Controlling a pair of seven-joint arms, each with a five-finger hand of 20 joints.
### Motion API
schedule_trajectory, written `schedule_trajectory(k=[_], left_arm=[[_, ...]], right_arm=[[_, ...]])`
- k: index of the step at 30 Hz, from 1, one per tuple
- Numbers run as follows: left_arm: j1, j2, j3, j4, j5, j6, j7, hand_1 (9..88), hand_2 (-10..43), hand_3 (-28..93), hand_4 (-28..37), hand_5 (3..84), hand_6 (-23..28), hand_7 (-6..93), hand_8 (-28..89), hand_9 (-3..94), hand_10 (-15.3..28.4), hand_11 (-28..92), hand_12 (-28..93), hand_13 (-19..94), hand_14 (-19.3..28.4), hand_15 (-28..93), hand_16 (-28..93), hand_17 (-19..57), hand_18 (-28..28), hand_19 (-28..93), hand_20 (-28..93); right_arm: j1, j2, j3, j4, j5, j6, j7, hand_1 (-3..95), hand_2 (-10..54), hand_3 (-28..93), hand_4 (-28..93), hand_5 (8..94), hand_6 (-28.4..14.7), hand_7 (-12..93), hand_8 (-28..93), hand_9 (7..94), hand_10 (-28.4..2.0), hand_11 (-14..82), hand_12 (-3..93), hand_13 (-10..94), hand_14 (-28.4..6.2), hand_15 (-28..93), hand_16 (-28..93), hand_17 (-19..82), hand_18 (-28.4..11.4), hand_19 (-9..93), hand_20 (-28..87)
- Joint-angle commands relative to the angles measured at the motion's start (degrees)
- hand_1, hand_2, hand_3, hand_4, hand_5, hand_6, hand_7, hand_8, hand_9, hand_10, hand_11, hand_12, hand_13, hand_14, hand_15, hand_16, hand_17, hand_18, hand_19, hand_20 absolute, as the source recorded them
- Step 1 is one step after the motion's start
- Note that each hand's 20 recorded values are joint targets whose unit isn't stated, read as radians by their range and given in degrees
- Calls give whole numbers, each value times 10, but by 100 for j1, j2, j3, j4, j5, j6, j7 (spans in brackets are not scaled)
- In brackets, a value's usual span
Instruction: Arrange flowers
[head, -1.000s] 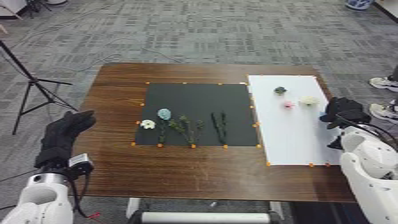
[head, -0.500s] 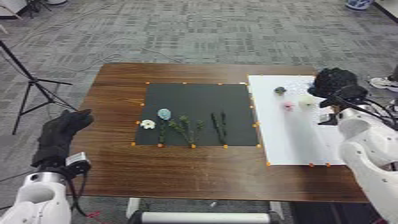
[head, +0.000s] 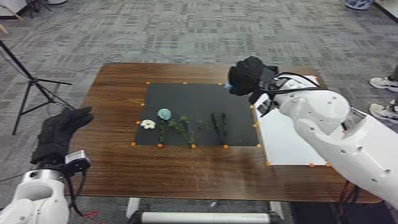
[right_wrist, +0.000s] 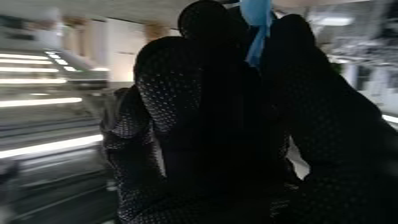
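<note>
In the head view, my right hand (head: 247, 75) is over the back right of the dark mat (head: 191, 95), with a bit of blue at its fingers. The right wrist view has the same hand (right_wrist: 178, 100) pinching a blue petal-like piece (right_wrist: 256, 22) between its fingertips and thumb. On the dark mat lie a pale blue flower (head: 164, 114), a white flower (head: 147, 124), green sprigs (head: 186, 129) and dark stems (head: 218, 127). My left hand (head: 64, 131) rests open beside the table's left edge. The right arm hides part of the white mat (head: 289, 142).
The brown table (head: 178, 172) has orange markers around both mats. A black tripod (head: 32, 80) stands on the floor at the left. The right arm crosses the table's right side.
My right hand has swung left from the white mat's right side to the dark mat's back right, carrying the blue piece. Its arm now covers the flowers on the white mat.
</note>
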Motion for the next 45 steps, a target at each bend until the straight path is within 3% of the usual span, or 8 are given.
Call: schedule_trajectory(k=[1, 6, 12, 17, 26, 35, 45], left_arm=[[-58, 44, 19, 3, 27, -92, -87, 235, 287, 649, -283, 580, 22, 168, -84, 572, 146, 210, 110, 425, 165, 196, -32, 91, 98, 48, 169], [-151, 58, 93, 60, 37, -103, -124, 235, 287, 649, -283, 580, 22, 168, -84, 573, 146, 210, 110, 425, 165, 196, -31, 91, 98, 48, 168], [-221, 36, 139, 106, 36, -160, -113, 236, 287, 648, -283, 580, 22, 169, -84, 573, 147, 210, 110, 425, 165, 196, -31, 90, 99, 49, 169], [-337, 30, 214, 145, 50, -117, -157, 237, 287, 646, -283, 580, 22, 168, -84, 573, 147, 210, 110, 425, 165, 196, -31, 90, 99, 49, 168], [-224, 5, 171, 99, 17, -152, -85, 237, 287, 647, -283, 580, 22, 168, -84, 573, 147, 209, 110, 425, 165, 197, -31, 90, 99, 49, 168], [-343, -7, 230, 148, 25, -166, -94, 237, 287, 647, -283, 580, 22, 169, -84, 572, 146, 210, 110, 422, 168, 203, -27, 89, 99, 50, 169], [-329, -25, 228, 147, 13, -176, -84, 234, 286, 650, -283, 578, 22, 169, -84, 572, 147, 211, 109, 420, 170, 203, -27, 87, 100, 53, 169]], right_arm=[[409, -1075, -398, 286, -332, -259, -177, 556, -76, 627, -255, 782, 43, 231, 4, 868, -89, 140, 264, 747, -89, 572, 345, 369, -222, 798, 535], [438, -1903, -274, 857, -617, -580, -389, 557, -83, 635, -256, 782, 46, 237, 3, 875, -87, 130, 274, 741, -89, 578, 346, 364, -220, 796, 538], [389, -2608, -160, 1420, -1097, -559, -527, 555, -84, 638, -259, 780, 49, 242, 0, 877, -86, 128, 276, 735, -90, 582, 346, 362, -219, 792, 539], [264, -3001, 52, 1828, -1576, -526, -799, 554, -84, 639, -263, 778, 49, 245, -1, 874, -85, 126, 278, 731, -90, 584, 345, 359, -220, 790, 540], [-20, -3381, 159, 2053, -1926, -716, -756, 553, -83, 640, -263, 776, 50, 249, -4, 870, -83, 117, 276, 727, -90, 585, 345, 356, -219, 787, 542], [-180, -3532, 253, 2275, -2424, -581, -955, 552, -81, 637, -261, 774, 52, 251, -6, 858, -82, 113, 276, 718, -90, 584, 345, 349, -217, 782, 542], [-298, -3442, 294, 2371, -2573, -572, -1012, 551, -78, 634, -264, 773, 54, 253, -13, 850, -80, 108, 279, 709, -91, 587, 345, 346, -214, 776, 543]])
